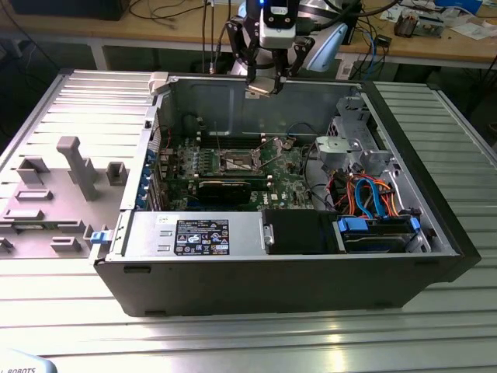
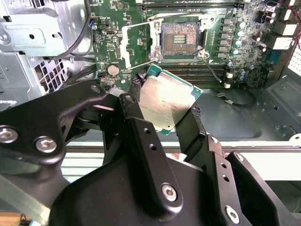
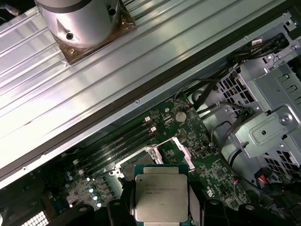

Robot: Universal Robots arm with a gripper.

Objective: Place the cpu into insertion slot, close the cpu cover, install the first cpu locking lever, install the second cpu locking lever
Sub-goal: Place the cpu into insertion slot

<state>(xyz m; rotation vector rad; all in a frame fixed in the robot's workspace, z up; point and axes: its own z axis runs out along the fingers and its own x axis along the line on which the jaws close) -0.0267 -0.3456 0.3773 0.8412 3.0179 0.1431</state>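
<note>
Chip (image 2: 165, 104) sits clamped by its edges between 2 black fingers (image 2: 128, 100) of the tool (image 2: 163, 109), hanging near the far wall of the open case (image 1: 233, 105), short of the socket (image 2: 178, 40) on the green board (image 2: 106, 52). It looks turned askew to the socket; lowered so, a corner could land on the rim and bend the pins. The opened cover (image 2: 136, 44) beside the socket could catch a finger.

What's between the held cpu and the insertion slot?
Nothing visible. The gripper holds the cpu. In the second wrist view the insertion slot lies uncovered, with the cpu cover standing open beside it and only open air between chip and slot.
</note>
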